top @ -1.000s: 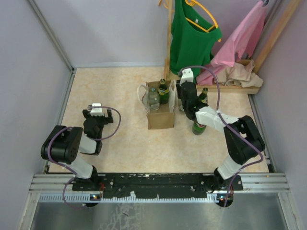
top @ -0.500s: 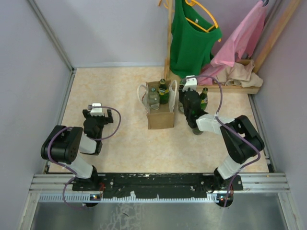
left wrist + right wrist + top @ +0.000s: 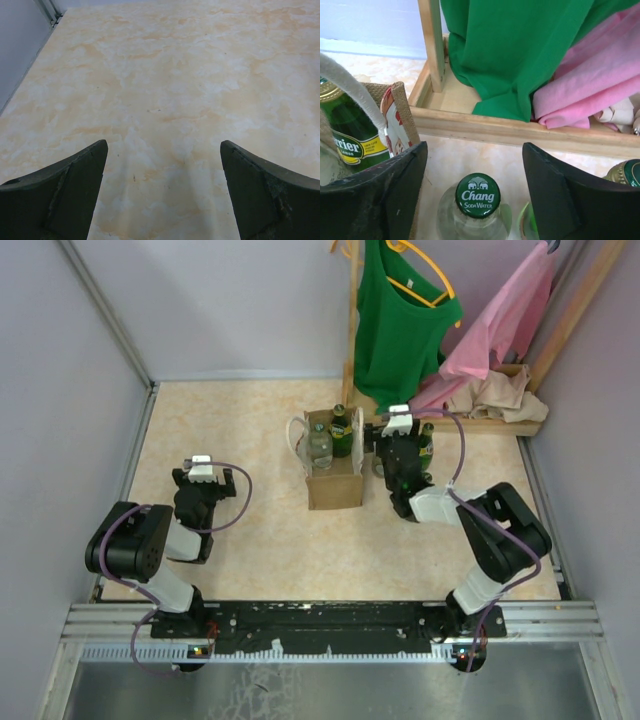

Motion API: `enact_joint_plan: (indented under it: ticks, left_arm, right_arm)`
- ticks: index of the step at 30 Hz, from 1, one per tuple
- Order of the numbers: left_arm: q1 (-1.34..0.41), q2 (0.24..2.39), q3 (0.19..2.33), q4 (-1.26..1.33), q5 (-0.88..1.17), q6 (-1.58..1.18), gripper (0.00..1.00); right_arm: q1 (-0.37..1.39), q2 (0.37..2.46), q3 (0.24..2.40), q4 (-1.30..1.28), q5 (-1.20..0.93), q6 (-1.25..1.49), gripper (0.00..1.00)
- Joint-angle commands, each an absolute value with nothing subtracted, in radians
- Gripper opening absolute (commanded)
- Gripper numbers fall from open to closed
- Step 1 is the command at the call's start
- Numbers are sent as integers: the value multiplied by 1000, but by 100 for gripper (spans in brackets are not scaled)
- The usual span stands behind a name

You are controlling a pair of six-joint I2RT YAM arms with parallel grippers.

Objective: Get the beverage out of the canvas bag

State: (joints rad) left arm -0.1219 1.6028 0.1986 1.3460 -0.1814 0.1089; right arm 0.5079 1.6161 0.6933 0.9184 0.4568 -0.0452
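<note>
The tan canvas bag point(image 3: 335, 488) stands mid-table with a clear bottle point(image 3: 320, 447) and a green bottle point(image 3: 341, 428) upright inside it. In the right wrist view its woven edge point(image 3: 400, 107), a white handle point(image 3: 345, 85) and the green Perrier bottle point(image 3: 344, 137) show at the left. My right gripper point(image 3: 388, 445) point(image 3: 474, 150) is just right of the bag, open. A clear Chang soda water bottle point(image 3: 478, 196) stands on the table between its spread fingers, touching neither. My left gripper point(image 3: 205, 478) point(image 3: 162, 150) hovers open over bare table at the left.
Another green bottle point(image 3: 426, 443) stands right of my right gripper, its gold cap point(image 3: 627, 172) at the view's edge. Behind runs a wooden rack base point(image 3: 480, 425) point(image 3: 510, 131) with a green shirt point(image 3: 400, 320) and pink garment point(image 3: 500, 325) hanging. Walls enclose the table.
The right gripper has stayed beside the bag and its jaws have opened. The left arm has not moved.
</note>
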Motion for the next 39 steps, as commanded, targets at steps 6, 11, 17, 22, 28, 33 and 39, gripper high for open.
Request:
enact_joint_plan:
  ticks: [6, 11, 17, 22, 28, 33, 39]
  left_arm:
    - [-117, 1603, 212, 1359, -170, 100, 100]
    - [-117, 1602, 212, 1359, -170, 101, 100]
    - [-117, 1602, 212, 1359, -171, 100, 100]
    - [-117, 1602, 212, 1359, -170, 101, 100]
    - [-117, 1603, 212, 1359, -170, 100, 100]
    - [-117, 1602, 212, 1359, -170, 100, 100]
    - [-117, 1603, 212, 1359, -170, 100, 100]
  right_arm:
    - [555, 1500, 751, 1009, 544, -187, 80]
    - [589, 1350, 822, 955, 600, -247, 80]
    - [644, 1220, 986, 677, 567, -240, 79]
    - [703, 1194, 1107, 431, 442, -163, 74]
    - [799, 1291, 1280, 182, 351, -142, 71]
    - [799, 1394, 1374, 82, 273, -95, 65]
    - [795, 1542, 1468, 37, 294, -90, 59]
